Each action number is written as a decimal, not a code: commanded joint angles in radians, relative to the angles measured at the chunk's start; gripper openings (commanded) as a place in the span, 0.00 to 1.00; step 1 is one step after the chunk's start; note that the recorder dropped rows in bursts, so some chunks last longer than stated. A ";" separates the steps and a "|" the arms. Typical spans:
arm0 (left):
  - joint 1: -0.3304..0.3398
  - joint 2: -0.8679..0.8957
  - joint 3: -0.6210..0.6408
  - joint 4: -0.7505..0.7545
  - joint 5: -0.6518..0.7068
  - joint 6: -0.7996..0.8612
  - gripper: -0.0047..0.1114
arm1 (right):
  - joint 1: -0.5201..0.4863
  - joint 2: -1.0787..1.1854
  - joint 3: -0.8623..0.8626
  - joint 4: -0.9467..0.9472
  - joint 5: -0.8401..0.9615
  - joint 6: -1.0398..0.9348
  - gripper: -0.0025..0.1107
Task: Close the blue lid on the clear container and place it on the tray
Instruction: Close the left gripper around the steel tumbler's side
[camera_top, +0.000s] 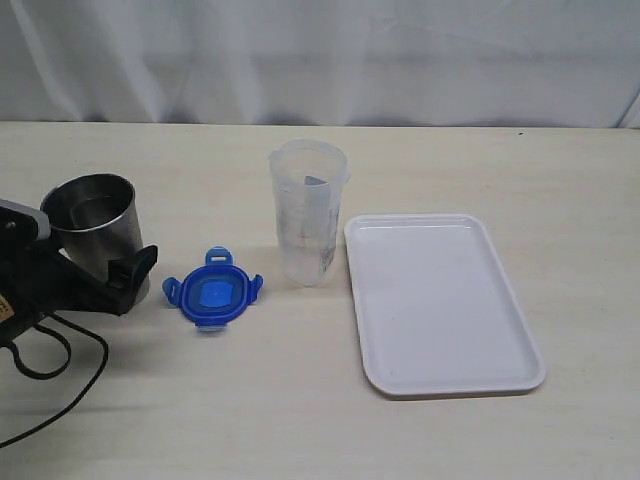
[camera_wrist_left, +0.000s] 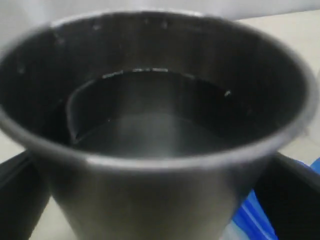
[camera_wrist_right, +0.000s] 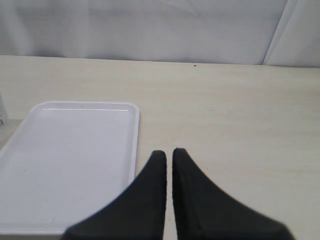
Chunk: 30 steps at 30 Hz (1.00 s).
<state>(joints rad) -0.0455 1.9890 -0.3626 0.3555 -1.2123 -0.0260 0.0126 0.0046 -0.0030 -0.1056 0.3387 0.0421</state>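
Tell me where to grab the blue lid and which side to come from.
Come straight down from above. The blue lid lies flat on the table, so its edge sits too low for a sideways approach. It is probably best to pinch across the rounded-square body, in the gaps between the four splayed flaps, which might flex. The clear container stands apart, leaving room.
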 joint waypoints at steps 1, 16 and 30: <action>-0.002 0.017 -0.017 -0.001 -0.009 -0.016 0.94 | 0.001 -0.005 0.003 0.004 0.003 0.003 0.06; -0.002 0.017 -0.047 0.004 -0.009 -0.034 0.94 | 0.001 -0.005 0.003 0.004 0.003 0.003 0.06; -0.002 0.017 -0.061 0.007 -0.009 -0.057 0.94 | 0.001 -0.005 0.003 0.004 0.003 0.003 0.06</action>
<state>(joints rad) -0.0455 2.0036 -0.4195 0.3617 -1.2120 -0.0736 0.0126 0.0046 -0.0030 -0.1056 0.3387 0.0421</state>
